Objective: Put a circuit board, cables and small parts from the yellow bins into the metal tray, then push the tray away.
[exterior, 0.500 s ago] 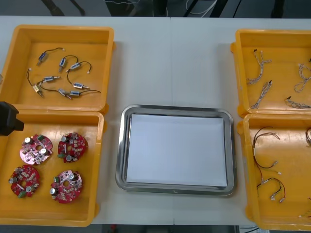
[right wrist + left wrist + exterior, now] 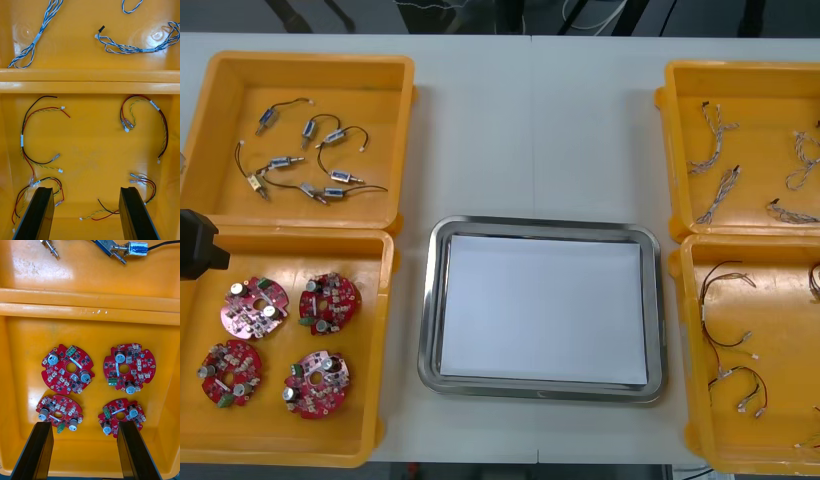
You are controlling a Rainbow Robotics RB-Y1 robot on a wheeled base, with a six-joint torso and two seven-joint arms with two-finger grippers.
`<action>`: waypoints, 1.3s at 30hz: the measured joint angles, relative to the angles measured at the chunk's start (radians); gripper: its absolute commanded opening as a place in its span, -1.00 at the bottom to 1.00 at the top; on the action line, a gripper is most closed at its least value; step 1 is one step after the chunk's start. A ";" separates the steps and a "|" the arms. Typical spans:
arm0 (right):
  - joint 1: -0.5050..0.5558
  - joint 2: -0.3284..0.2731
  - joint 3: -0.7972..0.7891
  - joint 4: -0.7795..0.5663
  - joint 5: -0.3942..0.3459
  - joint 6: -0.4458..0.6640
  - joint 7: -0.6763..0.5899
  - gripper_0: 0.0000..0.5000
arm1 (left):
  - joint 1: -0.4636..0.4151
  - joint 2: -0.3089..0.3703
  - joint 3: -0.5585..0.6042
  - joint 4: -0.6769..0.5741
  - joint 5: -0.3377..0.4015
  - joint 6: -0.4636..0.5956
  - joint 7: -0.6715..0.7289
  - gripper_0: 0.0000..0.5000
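Several round red circuit boards (image 2: pixel 254 306) lie in the near left yellow bin (image 2: pixel 386 340). My left gripper (image 2: pixel 84 425) hangs open above that bin, with two of the boards (image 2: pixel 59 412) just beyond its fingertips. A black part of the left arm (image 2: pixel 198 243) shows at the table's left edge. My right gripper (image 2: pixel 85 189) is open over the near right bin (image 2: pixel 90 87), above red and yellow cables (image 2: pixel 37 142). The metal tray (image 2: pixel 429 300), white inside, sits in the middle with nothing in it.
The far left bin (image 2: pixel 408 130) holds small metal parts (image 2: pixel 330 135) on black leads. The far right bin (image 2: pixel 670 150) holds twisted blue and white cables (image 2: pixel 715 130). Bare table lies beyond the tray's far edge.
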 measured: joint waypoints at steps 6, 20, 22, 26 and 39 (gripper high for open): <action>0.000 0.000 0.000 0.000 0.000 0.000 0.000 1.00 | 0.000 0.000 0.000 0.000 0.000 0.000 0.000 1.00; 0.000 0.000 0.000 0.000 0.000 0.000 0.000 1.00 | 0.000 0.000 0.000 0.000 0.000 0.000 0.000 1.00; 0.000 0.000 0.000 0.000 0.000 0.000 0.000 1.00 | 0.000 0.000 0.000 0.000 0.000 0.000 0.000 1.00; 0.000 0.000 0.000 0.000 0.000 0.000 0.000 1.00 | 0.000 0.000 0.000 0.000 0.000 0.000 0.000 1.00; 0.000 0.000 0.000 0.000 0.000 0.000 0.000 1.00 | 0.000 0.000 0.000 0.000 0.000 0.000 0.000 1.00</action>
